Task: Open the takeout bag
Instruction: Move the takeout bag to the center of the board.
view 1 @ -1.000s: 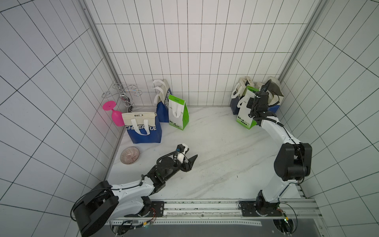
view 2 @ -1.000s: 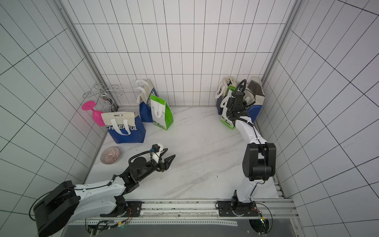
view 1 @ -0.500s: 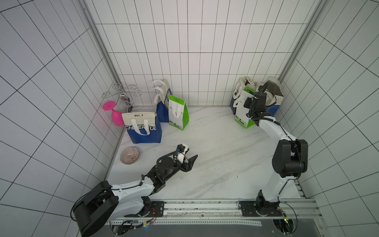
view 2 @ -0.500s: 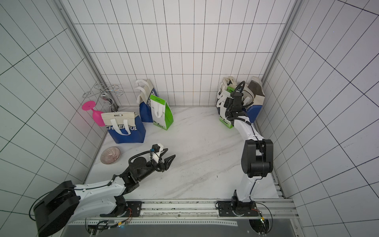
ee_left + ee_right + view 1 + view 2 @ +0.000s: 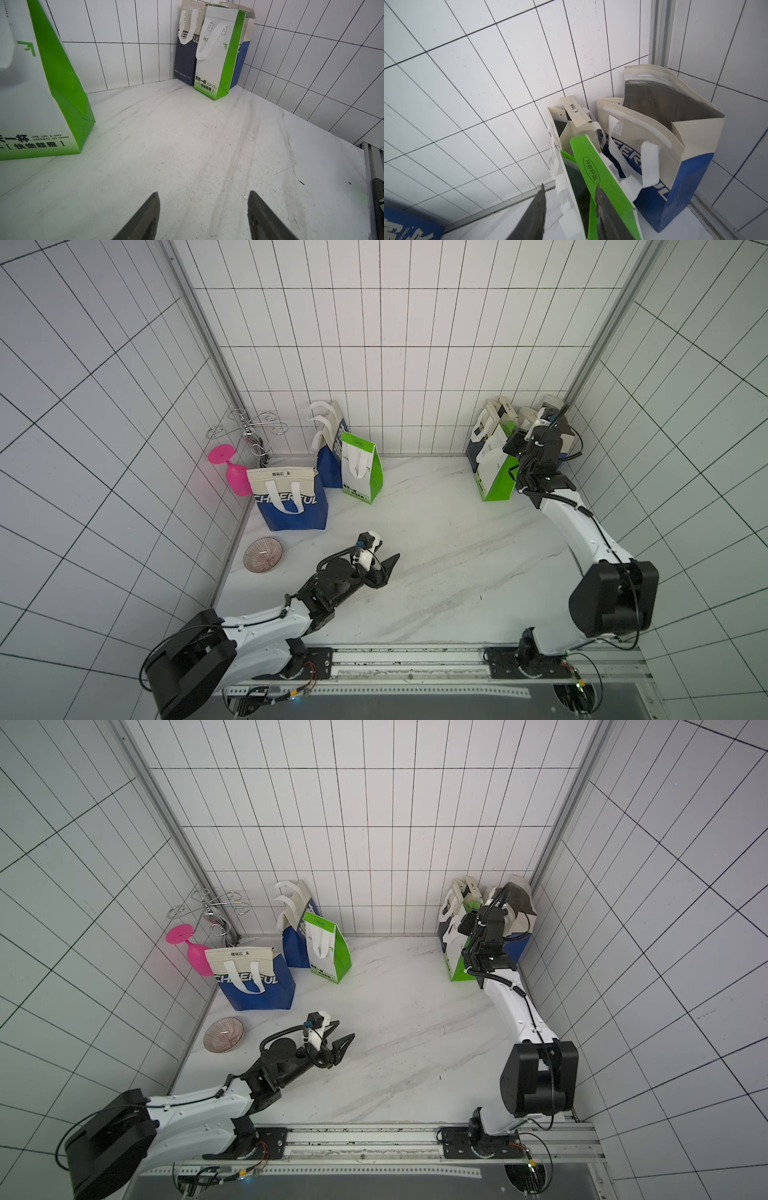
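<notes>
Cannot make out right fingertips (image 5: 570, 187) behind right arm (image 5: 573, 522) in both top views, nor whole nearest green-and-white bag (image 5: 37, 93) in left wrist view.

green-white takeout bag (image 5: 589, 166) upright, mouth open

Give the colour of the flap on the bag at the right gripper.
The flap is bright green, best seen in the right wrist view.

Both top views look down from high at six o'clock; left wrist skims the table (image 5: 187, 145), right wrist sits close, all sharing the one-o'clock bags (image 5: 591, 166).
</notes>
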You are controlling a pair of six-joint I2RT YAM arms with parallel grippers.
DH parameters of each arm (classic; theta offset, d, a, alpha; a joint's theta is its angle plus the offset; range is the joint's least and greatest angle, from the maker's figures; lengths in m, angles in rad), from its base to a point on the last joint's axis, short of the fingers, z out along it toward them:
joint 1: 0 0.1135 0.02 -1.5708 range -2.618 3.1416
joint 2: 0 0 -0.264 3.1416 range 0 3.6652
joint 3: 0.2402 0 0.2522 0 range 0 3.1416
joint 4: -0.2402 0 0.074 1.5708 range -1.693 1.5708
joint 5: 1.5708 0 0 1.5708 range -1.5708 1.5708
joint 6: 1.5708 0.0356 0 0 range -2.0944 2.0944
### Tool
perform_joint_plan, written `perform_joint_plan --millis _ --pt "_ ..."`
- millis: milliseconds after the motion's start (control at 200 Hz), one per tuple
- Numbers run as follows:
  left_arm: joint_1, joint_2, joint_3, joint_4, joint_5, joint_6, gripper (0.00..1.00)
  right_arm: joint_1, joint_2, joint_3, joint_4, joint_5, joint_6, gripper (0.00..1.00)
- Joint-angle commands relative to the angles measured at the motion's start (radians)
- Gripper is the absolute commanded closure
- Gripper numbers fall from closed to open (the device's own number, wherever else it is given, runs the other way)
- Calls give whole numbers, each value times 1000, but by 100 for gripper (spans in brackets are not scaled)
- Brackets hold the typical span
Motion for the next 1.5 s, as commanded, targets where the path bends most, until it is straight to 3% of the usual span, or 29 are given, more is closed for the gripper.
perform_joint_plan --millis 0,260,460,660,875,1304,1494 --pt "-2 -41 19 -50 -59 15 32 68 -132 -113 -41 -39 -3 59" --pt "-3 -192 -6 -165 -199 3 31 203 -312 -298 -139 -197 -54 52" --pt "-1 -269 -45 -187 -359 -12 26 304 -278 -297 -155 -317 -97 45" --pt "0 -277 -44 -216 -509 -30 23 394 -106 -212 -67 -465 -121 35" --pt "9 -278 -56 -219 -531 -60 21 457 198 19 -26 -579 -106 30" --pt "16 -277 -61 -208 -530 -64 22 509 637 501 38 -660 15 29" --pt "16 -275 -59 -203 -528 -66 22 514 748 666 9 -680 44 37"
